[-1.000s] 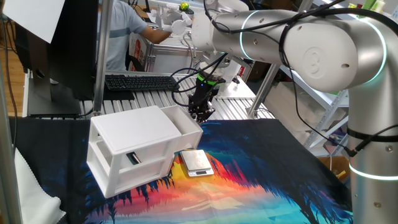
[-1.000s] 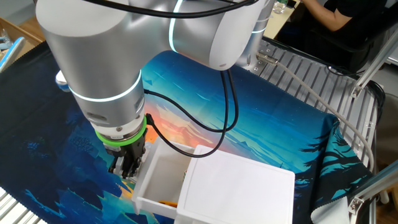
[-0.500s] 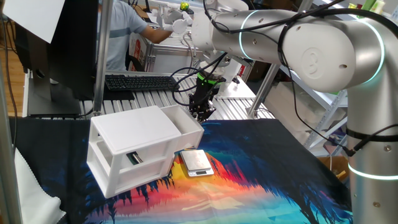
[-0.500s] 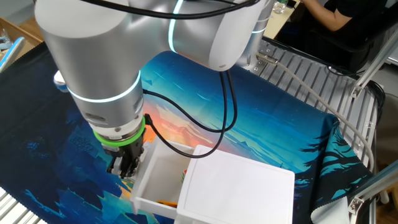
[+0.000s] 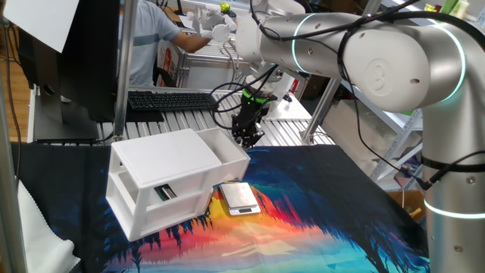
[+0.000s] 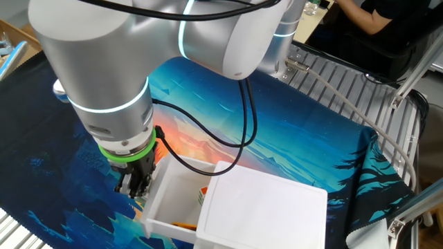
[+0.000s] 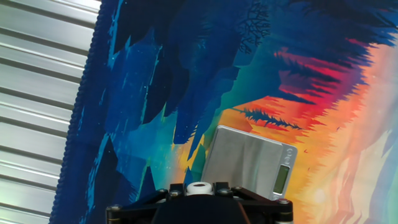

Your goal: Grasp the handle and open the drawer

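Observation:
The drawer is the upper tier of a small white cabinet and stands partly pulled out toward the right. In the other fixed view its open tray shows something orange inside. My gripper is at the drawer's front end, also seen in the other fixed view. In the hand view my gripper is shut on the handle, a small white nub between the black fingers. In both fixed views the handle is hidden by the fingers.
A flat silver scale lies on the colourful mat by the cabinet, below the drawer front; it also shows in the hand view. The lower tier is closed. A keyboard and a person are behind the mat, past slatted metal.
The gripper has moved away from the cabinet with the handle in it, and the drawer has slid a little further out.

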You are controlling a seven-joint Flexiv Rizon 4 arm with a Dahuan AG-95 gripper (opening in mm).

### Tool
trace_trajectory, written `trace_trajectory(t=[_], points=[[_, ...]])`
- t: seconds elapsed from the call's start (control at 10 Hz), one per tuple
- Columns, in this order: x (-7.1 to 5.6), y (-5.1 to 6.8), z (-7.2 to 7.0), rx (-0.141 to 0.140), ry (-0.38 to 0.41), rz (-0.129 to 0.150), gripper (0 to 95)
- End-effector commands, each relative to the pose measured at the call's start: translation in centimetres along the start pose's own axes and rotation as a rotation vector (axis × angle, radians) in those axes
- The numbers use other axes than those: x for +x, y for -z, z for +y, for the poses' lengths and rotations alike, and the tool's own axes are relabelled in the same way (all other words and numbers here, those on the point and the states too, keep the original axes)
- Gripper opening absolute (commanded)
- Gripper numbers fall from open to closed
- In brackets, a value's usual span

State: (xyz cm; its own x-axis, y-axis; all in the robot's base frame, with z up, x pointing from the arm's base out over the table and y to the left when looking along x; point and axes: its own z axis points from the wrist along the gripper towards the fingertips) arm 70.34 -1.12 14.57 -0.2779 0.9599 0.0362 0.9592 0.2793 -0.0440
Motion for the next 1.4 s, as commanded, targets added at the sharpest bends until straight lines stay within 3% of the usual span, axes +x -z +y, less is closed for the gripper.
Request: trace_trajectory(t=[0.1,1.4], points=[[-0.2,0.1,0.2,0.004,0.004,0.004,0.0],[-1.6,0.2,0.3,-0.005,0.038,0.009,0.0]])
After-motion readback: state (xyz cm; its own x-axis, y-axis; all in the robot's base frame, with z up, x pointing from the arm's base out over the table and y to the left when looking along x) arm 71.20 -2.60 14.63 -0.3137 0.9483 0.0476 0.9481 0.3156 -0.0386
